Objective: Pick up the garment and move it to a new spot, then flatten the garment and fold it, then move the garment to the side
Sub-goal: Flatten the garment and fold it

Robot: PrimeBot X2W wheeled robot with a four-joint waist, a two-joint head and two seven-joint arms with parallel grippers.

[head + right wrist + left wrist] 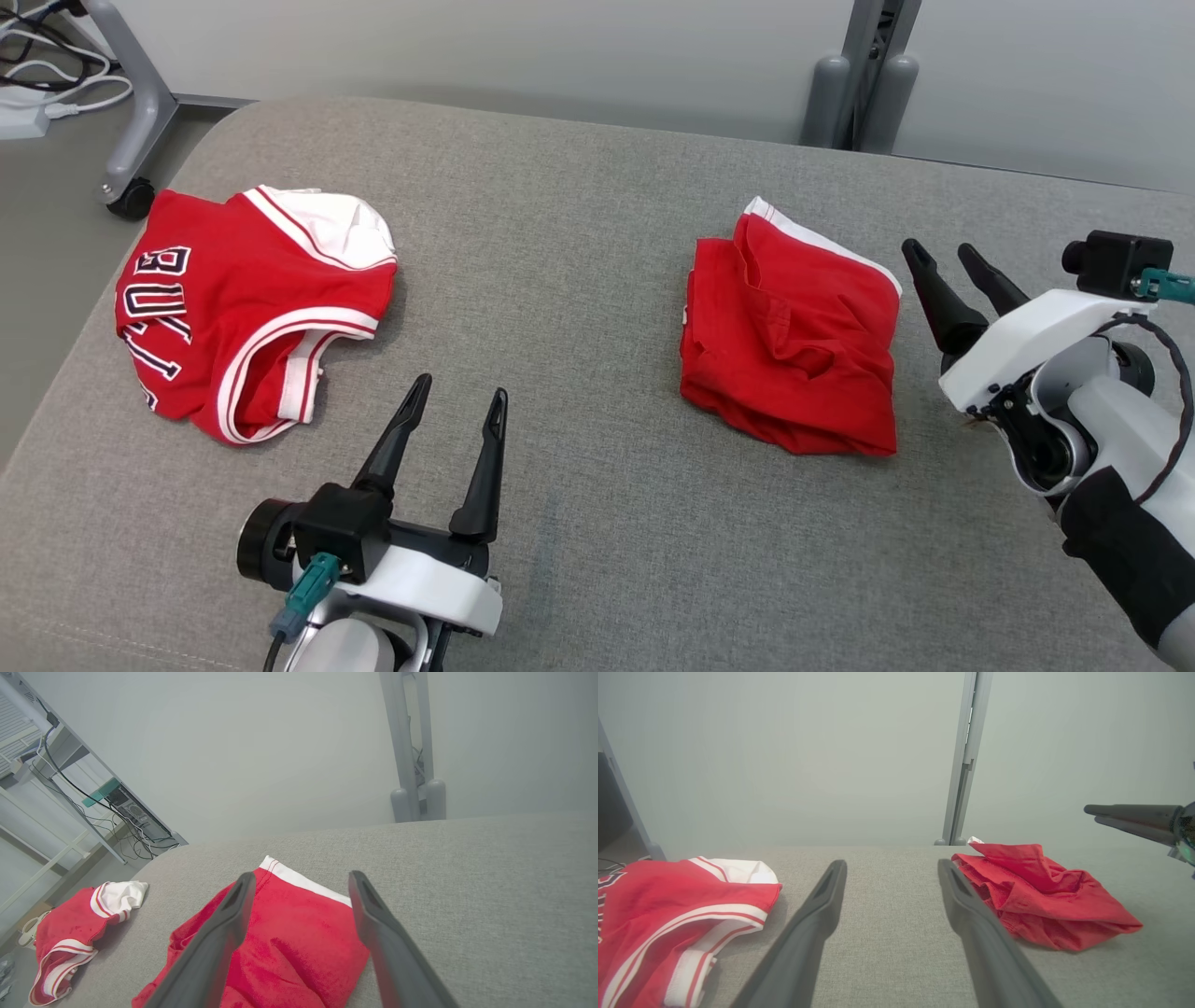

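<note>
Left gripper [463, 385], right gripper [935, 246]: fingers apart; red garment [794, 355] perhaps lengthwise away, white-trimmed end farthest.

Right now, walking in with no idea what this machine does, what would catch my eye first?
Two bright red garments on the grey padded table: a crumpled jersey with white trim at the left, a folded red garment at the right. Both dark-fingered pincers stand open and empty: the left pincer near the front edge, the right pincer beside the folded garment.

The red garment [789, 341] lies folded in a rumpled square bundle, white-trimmed edge along its far side.
</note>
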